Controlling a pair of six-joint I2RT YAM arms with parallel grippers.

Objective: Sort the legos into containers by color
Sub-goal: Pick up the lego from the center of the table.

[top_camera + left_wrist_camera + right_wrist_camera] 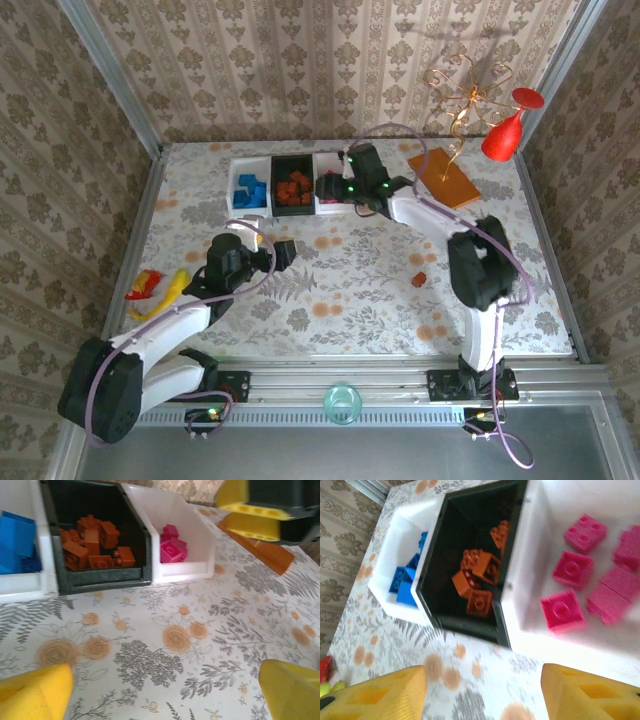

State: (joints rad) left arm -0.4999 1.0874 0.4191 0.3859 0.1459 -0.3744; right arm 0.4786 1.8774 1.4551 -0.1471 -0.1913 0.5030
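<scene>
Bright even light, soft shadows, wrist views blurred, whites overexposed

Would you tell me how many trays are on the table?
3, in a far row: left white tray with blue bricks, middle black tray, right white tray with pink bricks.

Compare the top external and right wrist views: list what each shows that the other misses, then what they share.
Top external adds a stray orange-brown plastic brick, the flat orange-brown board and the left tool. Right wrist adds studs on the magenta-pink bricks and the open right tool's yellow fingers. Shared: the black plastic tray between two white trays.
</scene>
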